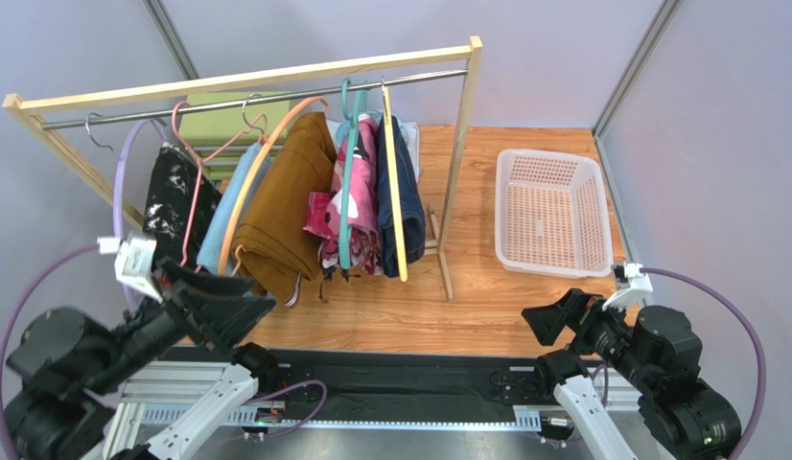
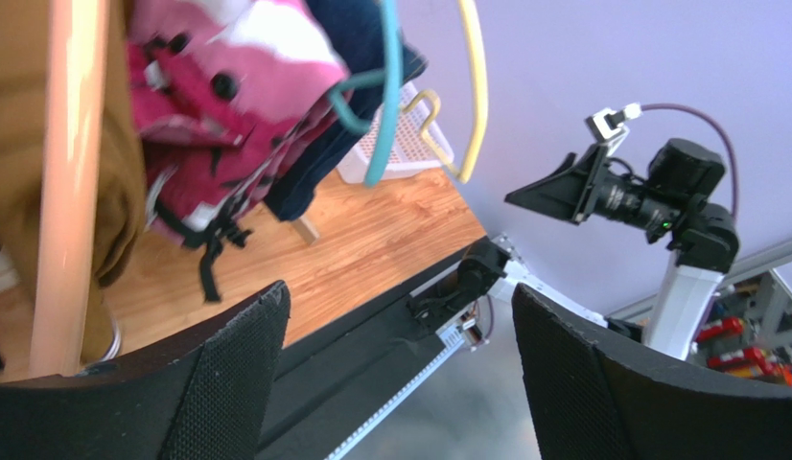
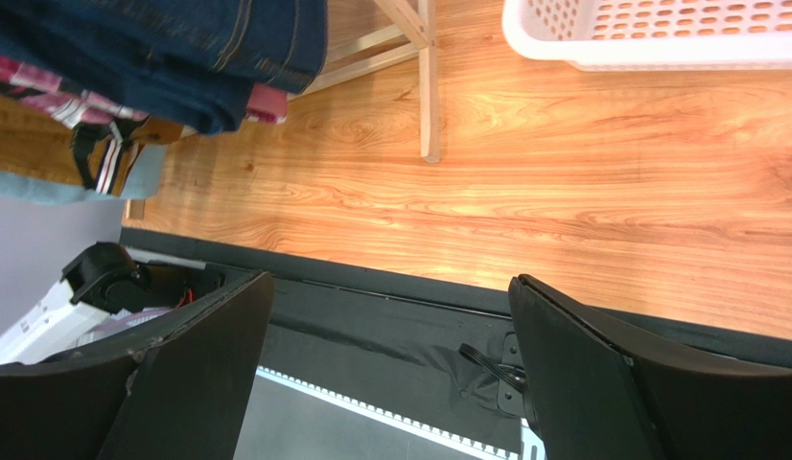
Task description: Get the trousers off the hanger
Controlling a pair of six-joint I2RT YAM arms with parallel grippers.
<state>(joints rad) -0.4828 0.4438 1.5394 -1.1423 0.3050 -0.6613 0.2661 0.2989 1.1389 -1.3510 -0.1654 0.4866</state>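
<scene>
Rack (image 1: 466, 125) stands centre-left on the table (image 1: 400, 307). All five trousers (image 1: 275, 240) hang on it, none off yet. Left to right: black speckled pair (image 1: 174, 206), light blue pair (image 1: 225, 220), mustard pair (image 1: 294, 187), pink floral pair (image 1: 361, 216), navy pair (image 1: 409, 211). They are packed close, cloth against cloth.

Left end effector (image 1: 239, 307): spread wide, nothing in it, high and in front of the rack, beside the orange hanger (image 1: 248, 174).
Right end effector (image 1: 548, 321): spread wide, empty, well apart from the rack, near the basket (image 1: 548, 265).

Step, as I read it: approach for a first grab, navy pair likeliest.

To do it well:
- Take cloth only. The top view shows the yellow hanger running right alongside the navy cloth, so come in below it.
- Bite deep. The fold looks thick, and a shallow pinch would probably slip.
- Draw the pair sideways along the hanger rather than straight down, since a downward tug loads the hook and rail. Cannot tell which end of the hanger is open.
- Expect swing. The hanger hangs free and the neighbours may drag along. The right arm is idle and could steady it.
- Keep clear of the pink floral pair's dangling strap (image 2: 210, 268); it could snag
</scene>
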